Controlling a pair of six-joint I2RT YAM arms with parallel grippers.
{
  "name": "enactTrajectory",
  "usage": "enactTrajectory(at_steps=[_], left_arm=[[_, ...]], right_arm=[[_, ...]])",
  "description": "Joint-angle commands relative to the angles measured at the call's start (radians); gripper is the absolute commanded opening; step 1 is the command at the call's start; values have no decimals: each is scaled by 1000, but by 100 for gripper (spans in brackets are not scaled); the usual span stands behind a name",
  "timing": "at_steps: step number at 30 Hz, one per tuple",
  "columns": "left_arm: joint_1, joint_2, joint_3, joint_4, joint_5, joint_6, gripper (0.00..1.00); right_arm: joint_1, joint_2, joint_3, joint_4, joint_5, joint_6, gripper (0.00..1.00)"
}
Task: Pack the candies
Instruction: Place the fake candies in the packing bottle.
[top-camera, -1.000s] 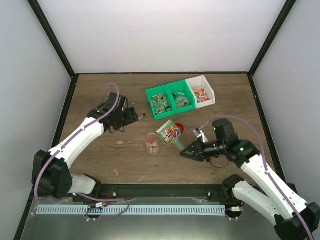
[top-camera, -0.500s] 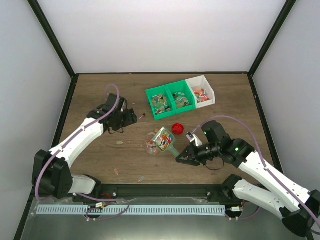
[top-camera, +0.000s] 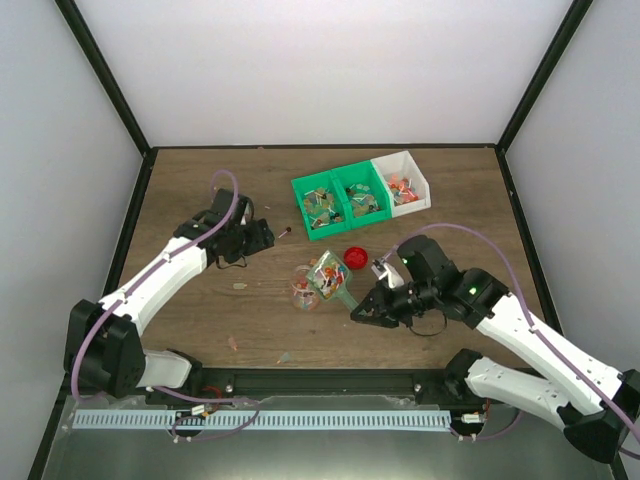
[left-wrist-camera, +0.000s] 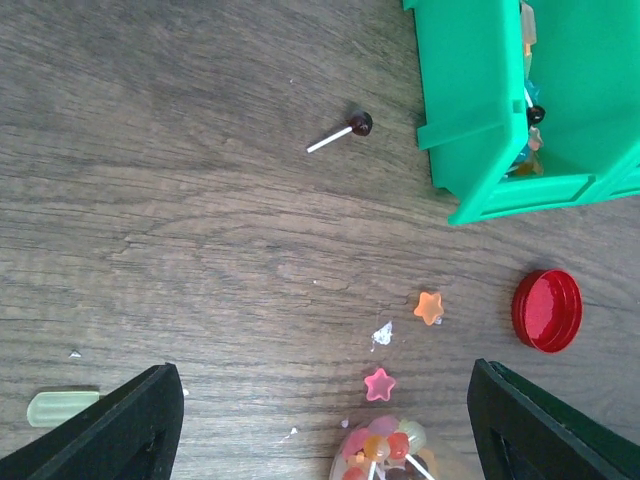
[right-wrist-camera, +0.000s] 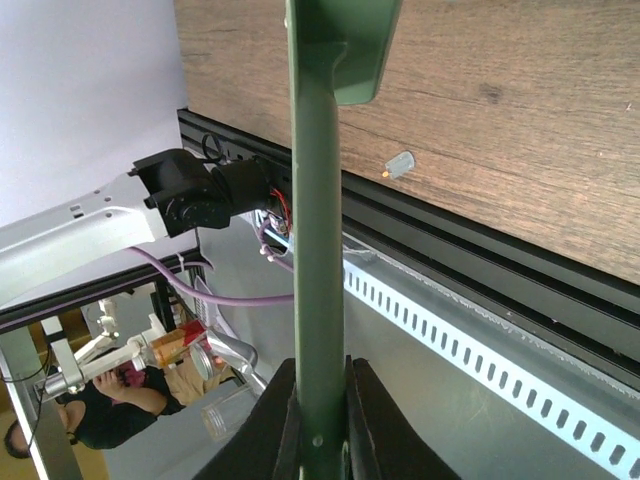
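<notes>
Two grippers, mine: right gripper (top-camera: 357, 311) clamped tight on green scoop (top-camera: 343, 294) handle, candies (top-camera: 326, 274) heaped just past fingertips, right by jar (top-camera: 302, 291). left gripper (top-camera: 264, 235) wide, holding nothing, above scuffed wood table (top-camera: 200, 190); white walls (top-camera: 320, 70) all round.

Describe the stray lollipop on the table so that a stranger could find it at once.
Start from the green bin toward the far side of the wooden table. Just off its left end, on bare wood, lies the lollipop, alone. Unlike the star-shaped sweets nearer the jar, it has a dark round head on a thin white stick.
</notes>
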Motion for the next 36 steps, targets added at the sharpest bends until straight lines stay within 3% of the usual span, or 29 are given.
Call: enactTrajectory(at_steps=[1, 13, 36], left_arm=[[7, -22, -27, 30, 13, 11, 79], [7, -87, -61, 29, 68, 24, 79], [7, -139, -153, 44, 84, 17, 79]], right_arm=[[38, 27, 66, -45, 41, -21, 1], [65, 53, 87, -47, 69, -6, 1], [65, 143, 238, -220, 99, -51, 1]])
